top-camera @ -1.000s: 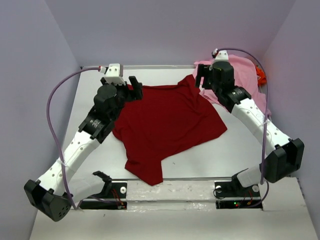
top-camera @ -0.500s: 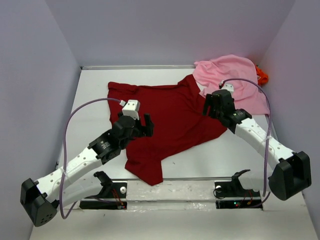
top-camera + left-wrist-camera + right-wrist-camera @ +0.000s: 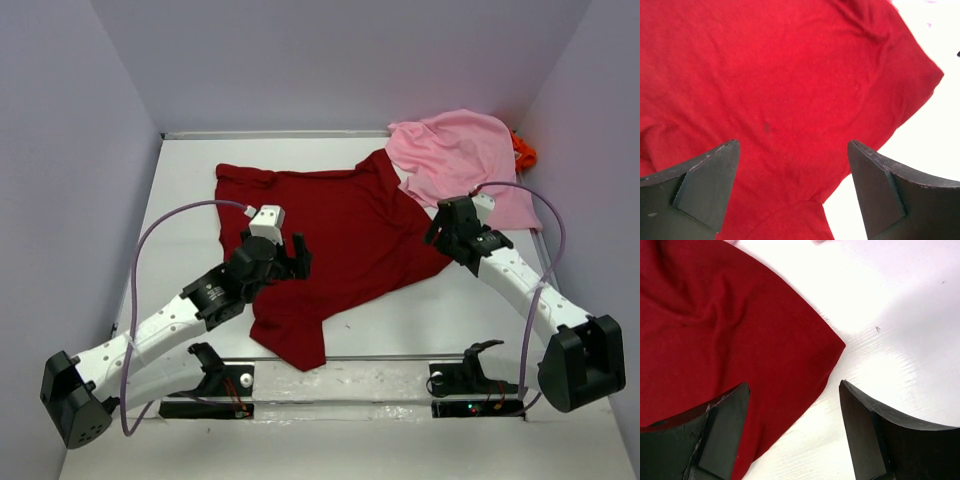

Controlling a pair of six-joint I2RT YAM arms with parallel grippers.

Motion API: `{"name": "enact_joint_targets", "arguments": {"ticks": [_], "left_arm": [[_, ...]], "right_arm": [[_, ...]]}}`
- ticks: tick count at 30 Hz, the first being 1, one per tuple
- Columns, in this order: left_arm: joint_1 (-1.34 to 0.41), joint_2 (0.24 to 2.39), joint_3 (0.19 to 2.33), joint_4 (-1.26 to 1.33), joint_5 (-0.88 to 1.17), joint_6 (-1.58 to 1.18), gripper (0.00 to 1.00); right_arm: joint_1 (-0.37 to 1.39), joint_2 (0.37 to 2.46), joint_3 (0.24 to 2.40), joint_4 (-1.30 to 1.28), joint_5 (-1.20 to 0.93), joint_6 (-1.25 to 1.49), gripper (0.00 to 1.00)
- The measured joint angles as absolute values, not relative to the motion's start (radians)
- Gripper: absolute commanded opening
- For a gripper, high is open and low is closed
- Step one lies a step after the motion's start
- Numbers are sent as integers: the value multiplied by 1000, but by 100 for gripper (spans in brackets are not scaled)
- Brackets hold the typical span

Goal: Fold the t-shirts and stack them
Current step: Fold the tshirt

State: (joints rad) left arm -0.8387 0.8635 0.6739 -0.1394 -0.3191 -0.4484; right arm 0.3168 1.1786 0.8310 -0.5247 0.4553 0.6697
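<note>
Hovering over your red shirt (image 3: 340,230) at centre frame, left pincer (image 3: 293,252) and right pincer (image 3: 441,226) stand spread, empty; pink shirt (image 3: 460,155) and orange shirt (image 3: 523,152) lie upper right.

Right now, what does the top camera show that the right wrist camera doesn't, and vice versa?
Only top: the orange t-shirt in the far right corner, the whole pink t-shirt, the left jaws open over the dark red t-shirt. Only right wrist: up close, the right jaws open, one finger over that shirt's corner, the other over bare table. Both: the dark red t-shirt spread on the table.
</note>
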Motion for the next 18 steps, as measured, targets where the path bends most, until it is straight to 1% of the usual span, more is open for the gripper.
{"name": "enact_joint_targets", "arguments": {"ticks": [5,11,15,18], "left_arm": [[-904,911,662,-146,-288,-495,98],[-1062,905,616,-173,-299,-599,98],[-1143,904,614,-205,-332,-662,98],[-1172,902,614,-268,-379,-703,98]], "right_arm": [[315,1246,831,-518,456,673,78],[315,1338,838,-475,437,673,77],[315,1425,849,-444,422,670,77],[315,1451,867,-433,411,666,76]]}}
